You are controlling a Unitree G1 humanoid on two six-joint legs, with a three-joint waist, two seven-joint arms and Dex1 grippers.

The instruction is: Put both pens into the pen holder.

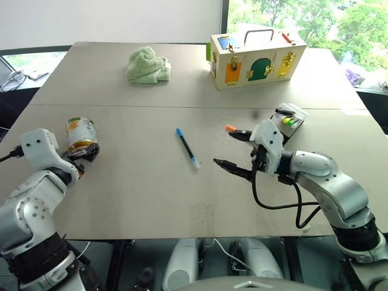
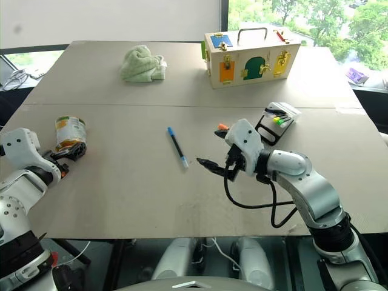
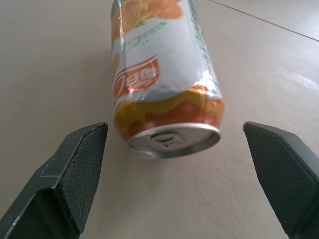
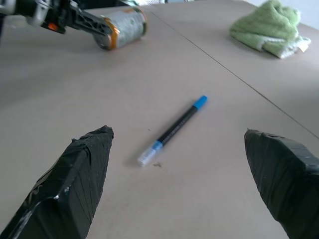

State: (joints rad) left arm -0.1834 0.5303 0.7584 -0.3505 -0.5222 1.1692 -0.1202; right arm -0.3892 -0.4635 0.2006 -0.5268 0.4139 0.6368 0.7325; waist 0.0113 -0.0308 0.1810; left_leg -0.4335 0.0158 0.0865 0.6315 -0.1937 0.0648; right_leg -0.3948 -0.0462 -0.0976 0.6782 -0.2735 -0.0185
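We count on the table (image 1: 121,200): two pens, one blue-ended pen (image 1: 187,147) and one orange-capped pen (image 1: 231,128), mostly hidden behind a gripper; one pen holder (image 1: 290,117); two highlighters inside it, one yellow (image 1: 286,119), one green (image 1: 293,122); one can (image 1: 80,134); one green cloth (image 1: 147,65); one wooden box (image 1: 254,58).

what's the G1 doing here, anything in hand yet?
Nothing held. The right gripper is open, pointing across the table at the blue-ended pen, which lies loose mid-table. An orange pen tip shows by its upper finger; whether it rests there I can't tell. The left gripper is open around a drink can lying on its side, not touching. The pen holder holds highlighters, no pens yet.
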